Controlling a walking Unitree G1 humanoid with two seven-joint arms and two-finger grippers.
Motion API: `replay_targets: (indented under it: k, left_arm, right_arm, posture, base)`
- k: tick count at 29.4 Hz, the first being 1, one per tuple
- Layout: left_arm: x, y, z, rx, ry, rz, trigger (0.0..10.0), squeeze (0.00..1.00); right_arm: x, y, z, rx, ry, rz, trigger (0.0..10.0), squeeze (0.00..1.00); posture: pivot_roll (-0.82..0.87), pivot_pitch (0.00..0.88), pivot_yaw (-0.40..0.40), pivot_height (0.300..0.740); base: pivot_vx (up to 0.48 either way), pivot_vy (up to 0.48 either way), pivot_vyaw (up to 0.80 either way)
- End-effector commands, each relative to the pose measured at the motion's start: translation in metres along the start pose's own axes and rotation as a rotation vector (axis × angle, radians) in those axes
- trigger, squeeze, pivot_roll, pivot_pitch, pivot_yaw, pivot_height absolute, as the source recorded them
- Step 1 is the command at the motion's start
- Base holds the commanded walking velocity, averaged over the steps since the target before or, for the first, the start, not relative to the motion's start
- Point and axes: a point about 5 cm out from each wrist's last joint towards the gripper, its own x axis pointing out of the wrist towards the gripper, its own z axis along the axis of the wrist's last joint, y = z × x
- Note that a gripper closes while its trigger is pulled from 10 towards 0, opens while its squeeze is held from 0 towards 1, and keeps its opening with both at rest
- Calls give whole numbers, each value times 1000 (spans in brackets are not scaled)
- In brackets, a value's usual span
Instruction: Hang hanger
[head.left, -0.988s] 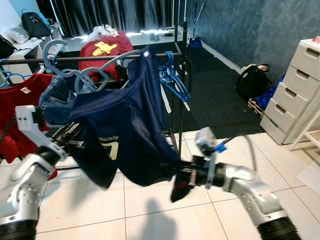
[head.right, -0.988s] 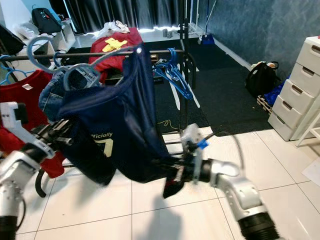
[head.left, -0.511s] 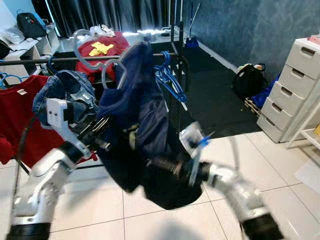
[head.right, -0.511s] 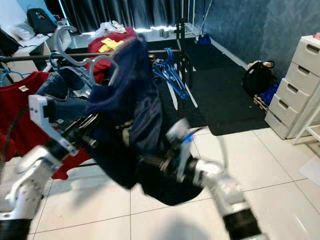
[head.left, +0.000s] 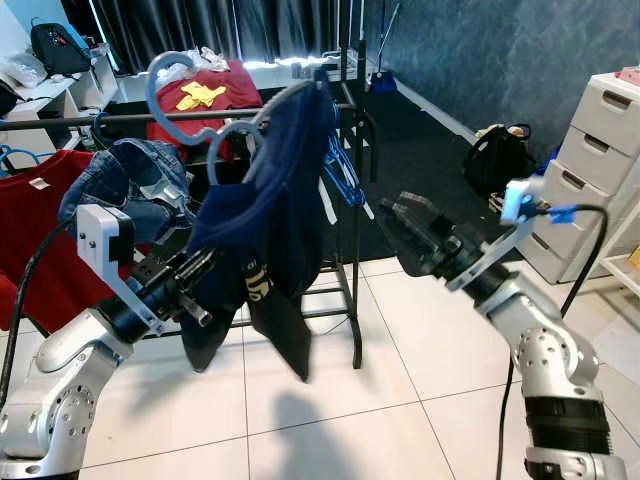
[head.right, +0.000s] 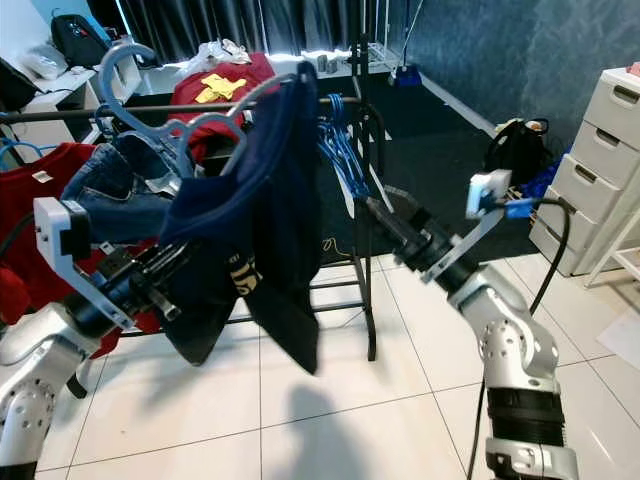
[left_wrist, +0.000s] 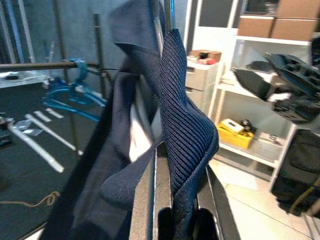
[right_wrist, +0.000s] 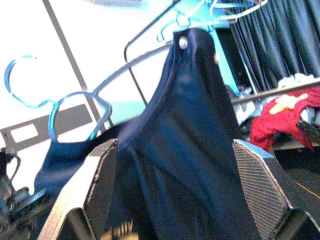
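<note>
Two grippers are raised before the clothes rail (head.left: 200, 116). The left gripper (head.left: 190, 290), at eight o'clock in the head view, is clenched on the upper edge of a navy T-shirt (head.left: 275, 210) draped over a pale blue hanger (head.left: 175, 75), whose hook rises at eleven o'clock above the rail without catching it. The right gripper (head.left: 410, 232), at three o'clock, stands released, its fingers (right_wrist: 102, 175) spread wide and clear of the cloth. Blue empty hangers (head.left: 340, 170) and denim jeans (head.left: 125, 180) already crowd the rail. Judged from this, the hanging step is under way; next the hook probably needs steering over the rail and lowering until it catches.
</note>
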Motion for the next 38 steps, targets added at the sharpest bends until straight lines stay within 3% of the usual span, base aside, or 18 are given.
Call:
replay_targets:
  k: [1,2,4,5,9,11,13,15,23,30,31,32,33,34,35,38]
  left_arm:
    - [1,-9,8,26,-23,-82,10000,0]
    - [-1,-16,5,24,4,-134,10000,0]
    - [-1,-16,5,24,4,-134,10000,0]
    - [-3,-20,3,27,30,-167,10000,0]
    - [-5,-21,0,34,53,-179,10000,0]
    - [-7,-24,-6,43,97,-196,10000,0]
    - [-7,-24,-6,43,97,-196,10000,0]
    - [-7,-30,-10,44,116,-217,10000,0]
    - [-1,-38,-12,73,122,-223,10000,0]
    - [2,-38,-11,124,111,-192,10000,0]
    - [2,-36,-10,132,109,-182,10000,0]
    - [2,-36,-10,132,109,-182,10000,0]
    - [1,-35,-9,137,106,-173,10000,0]
    - [1,-35,-9,137,106,-173,10000,0]
    - [1,-34,-8,140,104,-167,10000,0]
    - [1,-34,-8,144,102,-160,10000,0]
  right_arm:
    - [4,3,6,31,-42,21,10000,1000]
    - [7,5,10,51,-65,28,10000,698]
    - [7,5,10,51,-65,28,10000,698]
    - [10,6,14,67,-84,29,10000,0]
    - [13,5,18,75,-100,14,10000,0]
    - [18,-3,25,51,-121,-74,10000,0]
    - [18,-3,25,51,-121,-74,10000,0]
    - [19,-14,29,13,-117,-184,10000,0]
    - [19,-25,33,-12,-115,-294,10000,0]
    - [18,-31,20,-42,-17,-371,10000,0]
    - [18,-32,19,-38,-15,-381,8549,0]
    - [18,-32,19,-38,-15,-381,8549,0]
    - [18,-33,19,-37,-18,-388,1765,0]
    - [18,-33,19,-37,-18,-388,1765,0]
    - [18,-33,19,-33,-25,-390,0,0]
    - [17,-34,21,-26,-39,-389,0,0]
  posture:
    - [-83,19,29,740]
    - [-81,18,30,740]
    - [-81,18,30,740]
    - [-81,19,30,740]
    - [-79,19,31,740]
    - [-79,18,30,740]
    - [-79,18,30,740]
    - [-80,18,30,740]
    - [-80,20,30,740]
    - [-76,21,23,740]
    - [-76,21,23,740]
    - [-76,21,23,740]
    - [-76,22,23,740]
    - [-76,22,23,740]
    - [-76,24,22,740]
    - [-78,24,24,740]
  base:
    - [0,0,0]
    - [0,0,0]
    - [0,0,0]
    - [0,0,0]
    - [0,0,0]
    - [0,0,0]
    - [0,0,0]
    - [0,0,0]
    - [0,0,0]
    - [0,0,0]
    - [0,0,0]
    - [0,0,0]
    - [0,0,0]
    - [0,0,0]
    - [0,0,0]
    - [0,0,0]
